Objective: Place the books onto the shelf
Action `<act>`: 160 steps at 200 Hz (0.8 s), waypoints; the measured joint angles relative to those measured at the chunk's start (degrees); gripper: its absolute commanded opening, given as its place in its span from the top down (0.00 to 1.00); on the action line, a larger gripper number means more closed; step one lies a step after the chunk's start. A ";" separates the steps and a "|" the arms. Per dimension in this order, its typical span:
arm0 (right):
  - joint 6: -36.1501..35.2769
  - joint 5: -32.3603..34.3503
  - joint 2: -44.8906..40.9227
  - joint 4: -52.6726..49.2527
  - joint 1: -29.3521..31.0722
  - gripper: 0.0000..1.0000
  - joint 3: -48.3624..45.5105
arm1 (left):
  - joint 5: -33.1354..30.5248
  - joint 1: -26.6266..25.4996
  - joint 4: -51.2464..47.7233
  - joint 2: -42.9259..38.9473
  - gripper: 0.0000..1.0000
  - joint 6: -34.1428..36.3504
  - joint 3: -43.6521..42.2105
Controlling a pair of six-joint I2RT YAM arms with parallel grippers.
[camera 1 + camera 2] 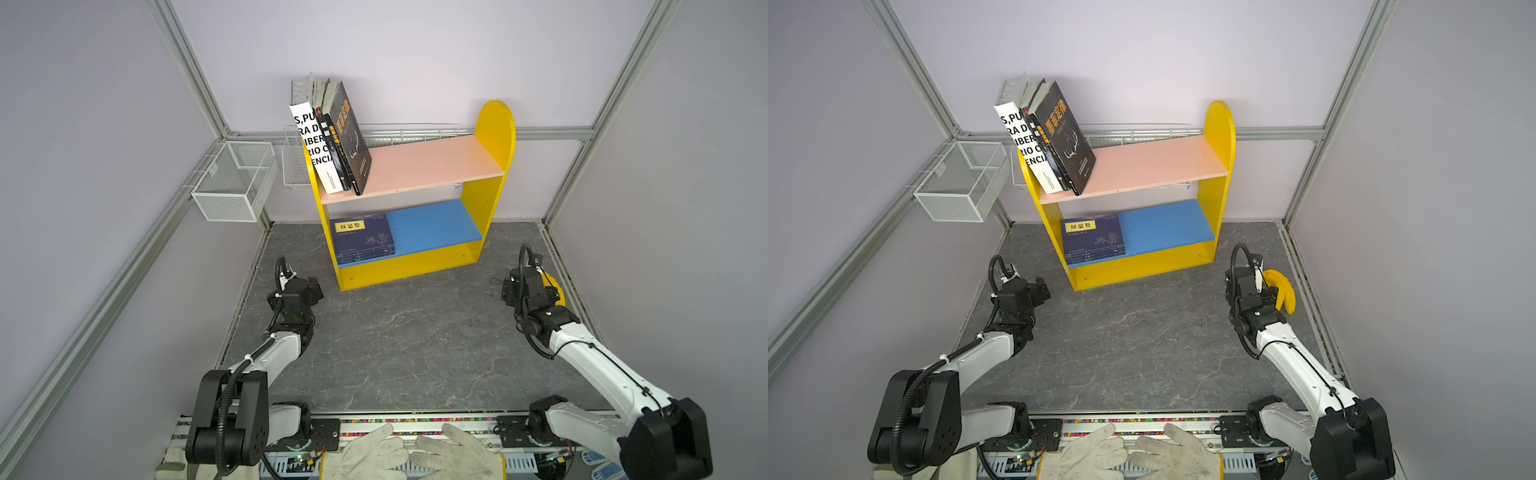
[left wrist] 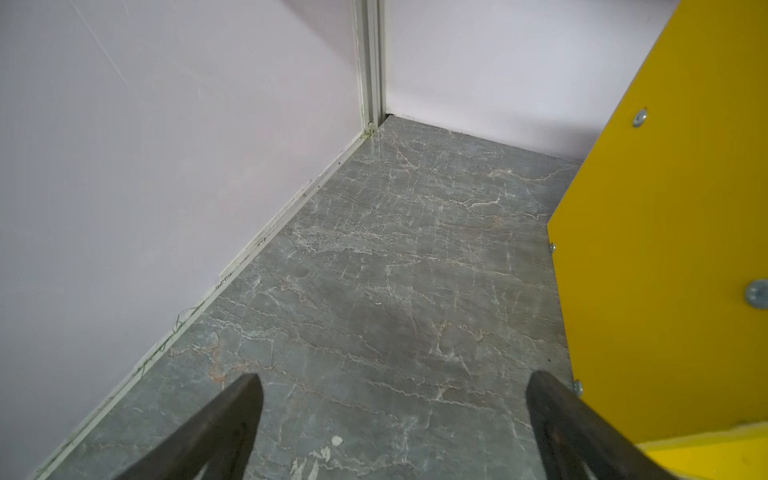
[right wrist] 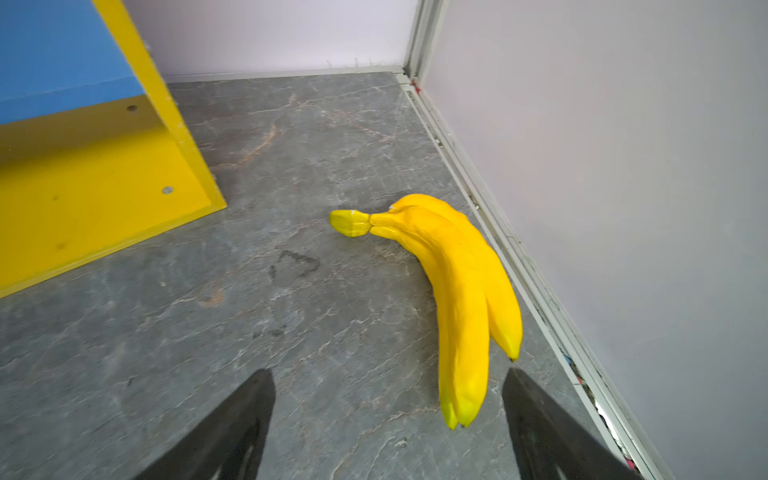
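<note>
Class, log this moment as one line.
upper board: three books leaning | lower board: navy books stacked | left gripper: open, empty | right gripper: open, empty, near banana

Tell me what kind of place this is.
Probably a robot test booth, not a home: two robot arms at a marbled table, plain walls with metal framing, and a shelf with books.

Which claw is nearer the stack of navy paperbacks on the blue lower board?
Left. The left claw hovers near the end of the yellow shelf holding the navy stack; the right claw is off the opposite end.
</note>
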 measured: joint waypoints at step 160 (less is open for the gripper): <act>-9.97 -13.84 15.74 46.77 -14.45 0.11 -18.56 | 4.24 2.08 31.21 15.15 0.01 5.25 -8.20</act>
